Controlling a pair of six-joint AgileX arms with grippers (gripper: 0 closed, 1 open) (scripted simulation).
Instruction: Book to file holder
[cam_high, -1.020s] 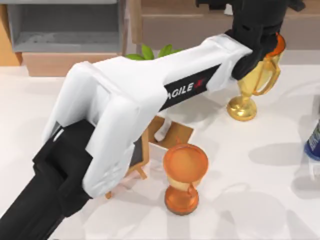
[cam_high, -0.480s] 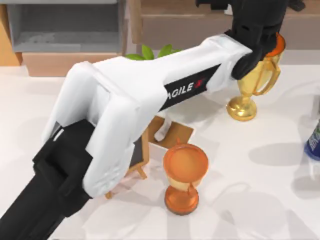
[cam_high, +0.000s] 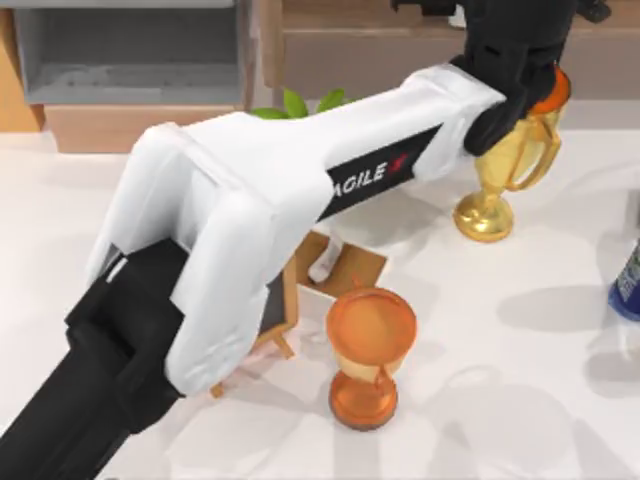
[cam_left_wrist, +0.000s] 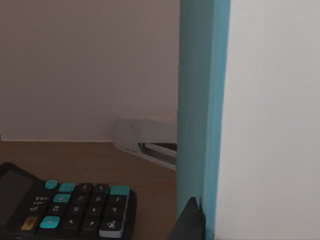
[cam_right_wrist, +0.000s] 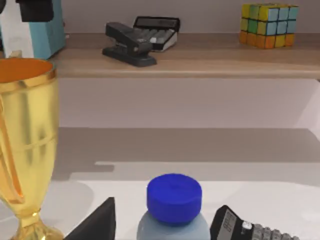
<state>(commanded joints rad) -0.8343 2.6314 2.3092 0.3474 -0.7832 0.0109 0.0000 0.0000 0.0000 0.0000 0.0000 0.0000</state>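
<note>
From above, my left arm (cam_high: 270, 230) stretches diagonally from the table's near left corner toward the far right, its black wrist ending over the long brown wooden shelf (cam_high: 400, 50) at the far edge. The grey file holder (cam_high: 130, 50) stands at the far left edge of the table (cam_high: 520, 360). A gold trophy (cam_high: 505, 170) stands near the far right, an orange trophy (cam_high: 370, 355) nearer the middle, and a small wood-framed chalkboard (cam_high: 285, 310) peeks from beneath my arm. Green leaves (cam_high: 300, 103) show behind it.

My left wrist view sits tight against the book (cam_left_wrist: 202, 115), its light-blue cover upright and its white page edges beside it. My left gripper's dark fingertip (cam_left_wrist: 190, 222) presses the cover, so I am grasping the book above the shelf. A black calculator (cam_left_wrist: 65, 207) and a grey stapler (cam_left_wrist: 145, 140) lie on the wood.

My right wrist view looks over a blue-capped bottle (cam_right_wrist: 174, 207), with one of my right gripper's fingers (cam_right_wrist: 97, 222) in view to the left of it.
</note>
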